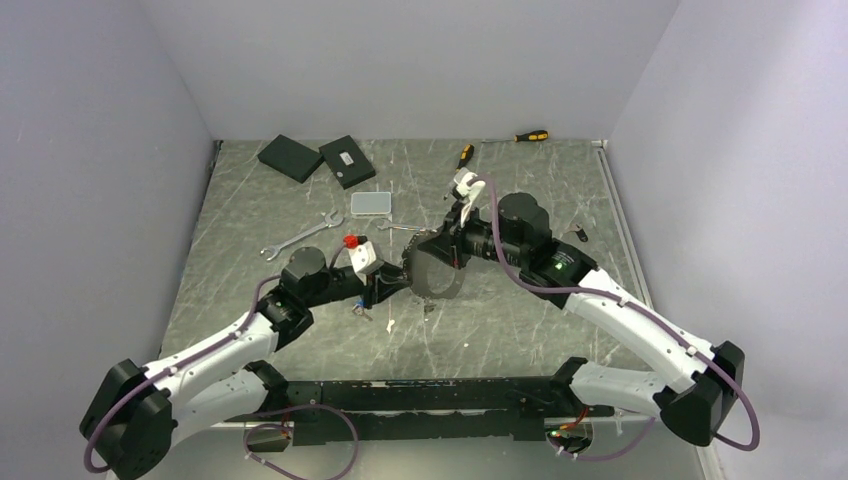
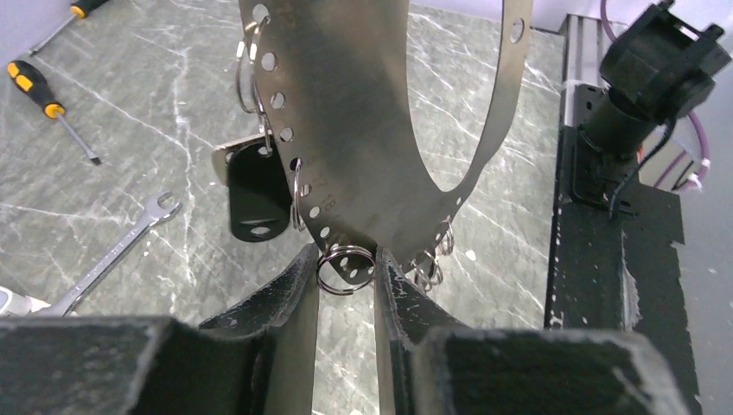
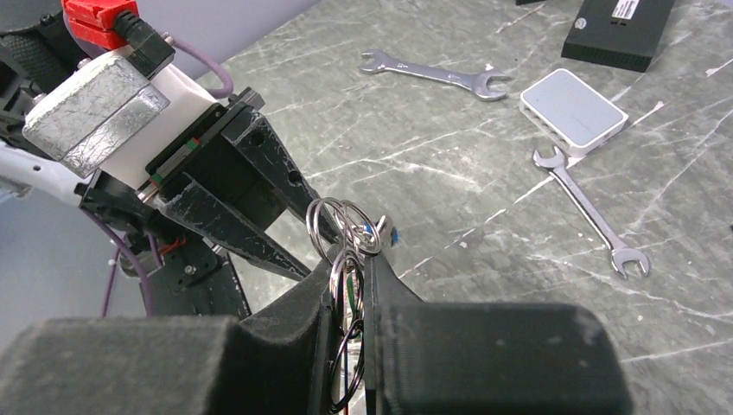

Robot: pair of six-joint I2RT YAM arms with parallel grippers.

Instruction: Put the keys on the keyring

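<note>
The keyring [image 1: 437, 272] is a silvery metal loop held up between both grippers; in the left wrist view [image 2: 346, 112] it shows as a wide band with punched holes and small split rings. A black-tagged key [image 2: 257, 186] hangs from its left side. My left gripper [image 2: 346, 259] is shut on a small split ring [image 2: 344, 270] at the loop's bottom edge. My right gripper [image 3: 350, 259] is shut on the metal band of the keyring. Loose keys lie on the table below the left gripper [image 1: 362, 310] and at the right [image 1: 578, 235].
Two spanners [image 1: 300, 238] [image 1: 405, 228], a white box [image 1: 371, 203], two black boxes [image 1: 290, 157] [image 1: 347, 160] and two screwdrivers [image 1: 465, 155] [image 1: 530, 136] lie behind the grippers. A black rail [image 1: 420, 395] runs along the near edge.
</note>
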